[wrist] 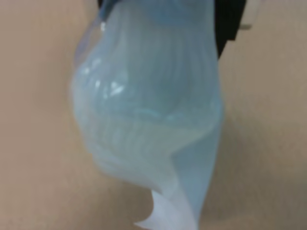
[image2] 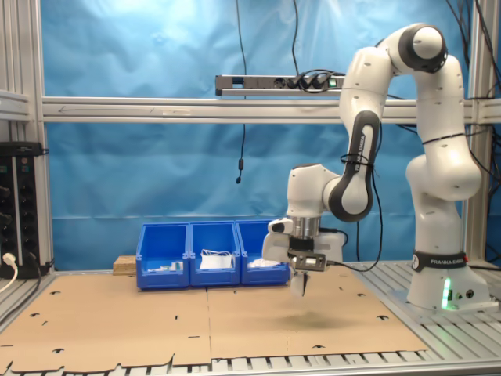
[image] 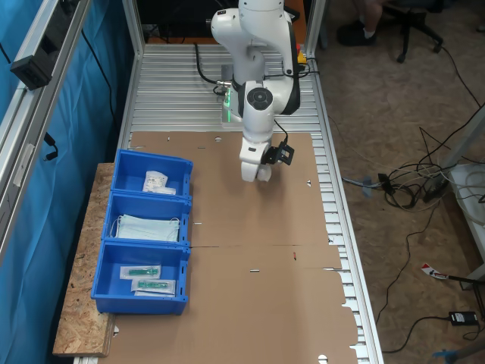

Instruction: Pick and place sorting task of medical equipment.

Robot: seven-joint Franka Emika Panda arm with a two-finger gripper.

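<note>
My gripper hangs low over the brown cardboard sheet, near the robot base. It is shut on a small pale packet in a clear wrapper, which dangles from between the dark fingers. In the second exterior view the gripper is just above the cardboard, in front of the bins. The medical equipment, a small white crinkled packet, lies in the blue bin closest to the robot base, well away from the gripper.
Three blue bins stand in a row along the cardboard's edge. The middle bin holds pale blue masks. The end bin holds flat clear packs with green parts. The bins rest on a chipboard slab.
</note>
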